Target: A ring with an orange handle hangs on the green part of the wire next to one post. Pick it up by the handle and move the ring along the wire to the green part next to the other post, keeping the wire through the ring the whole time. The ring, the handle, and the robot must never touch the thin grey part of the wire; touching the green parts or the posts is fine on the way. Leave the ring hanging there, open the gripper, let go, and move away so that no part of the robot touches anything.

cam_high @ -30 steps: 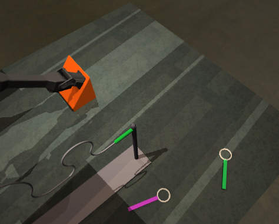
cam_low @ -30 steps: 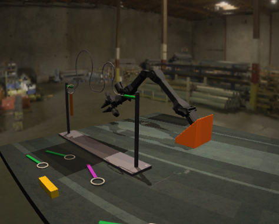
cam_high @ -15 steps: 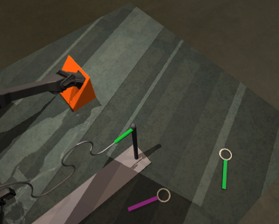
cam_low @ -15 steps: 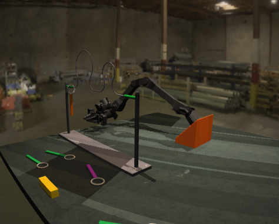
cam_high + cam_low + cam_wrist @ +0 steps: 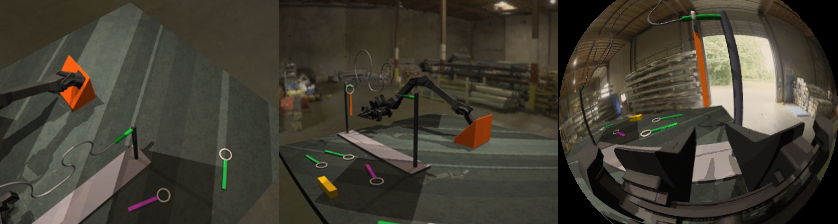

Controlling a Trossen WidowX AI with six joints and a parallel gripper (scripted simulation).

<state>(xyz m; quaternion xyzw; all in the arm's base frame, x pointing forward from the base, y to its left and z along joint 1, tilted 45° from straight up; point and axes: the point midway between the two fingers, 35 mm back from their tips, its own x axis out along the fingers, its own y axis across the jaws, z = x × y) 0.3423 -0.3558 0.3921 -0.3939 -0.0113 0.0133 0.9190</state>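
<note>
The ring point(image 5: 349, 94) point(image 5: 693, 16) hangs on the green part point(image 5: 708, 17) beside the far post point(image 5: 346, 112) point(image 5: 734, 65). Its orange handle point(image 5: 350, 104) point(image 5: 701, 70) hangs down. My gripper point(image 5: 359, 112) point(image 5: 711, 128) is partly open and empty, with a gap between its fingertips and the handle; it is near the height of the handle's lower end. The thin grey wire point(image 5: 85, 142) point(image 5: 363, 50) curves to the other green part point(image 5: 123, 136) point(image 5: 408, 96) at the near post point(image 5: 135, 144) point(image 5: 415, 129). The ring is outside the top view.
The posts stand on a pale board point(image 5: 97, 180) point(image 5: 376, 147). The arm rises from an orange wedge point(image 5: 85, 97) point(image 5: 482, 132). A magenta-handled ring point(image 5: 143, 203) point(image 5: 371, 171), green-handled rings and a yellow block point(image 5: 327, 187) point(image 5: 635, 118) lie on the board's other side.
</note>
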